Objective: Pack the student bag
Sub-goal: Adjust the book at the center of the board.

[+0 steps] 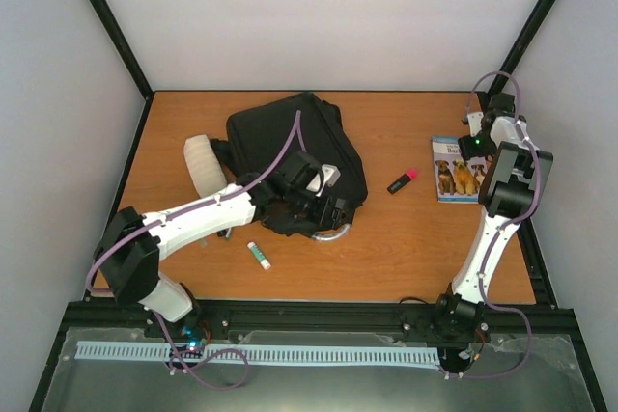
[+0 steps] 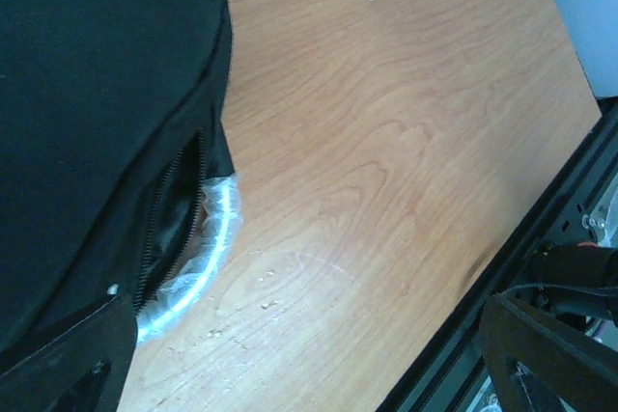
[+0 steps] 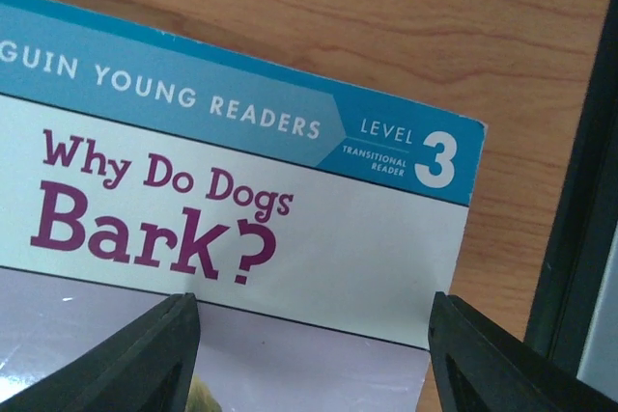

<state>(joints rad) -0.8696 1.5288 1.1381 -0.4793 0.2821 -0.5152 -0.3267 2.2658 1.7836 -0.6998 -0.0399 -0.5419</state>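
From above, the student bag (image 1: 294, 151) lies centre-left with my left gripper (image 1: 319, 207) at its near edge. Left wrist: jaws wide, empty. Right wrist: right gripper (image 3: 309, 335) spread above the flat book (image 3: 241, 209); I could skid off its cover, pinching nothing.

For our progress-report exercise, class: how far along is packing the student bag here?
Done: nothing visibly packed, though the student bag is unzipped. In hand: the open right gripper hovers over the book; the open left gripper hangs at the bag's edge. Left: book, glue stick and marker lie on the table.
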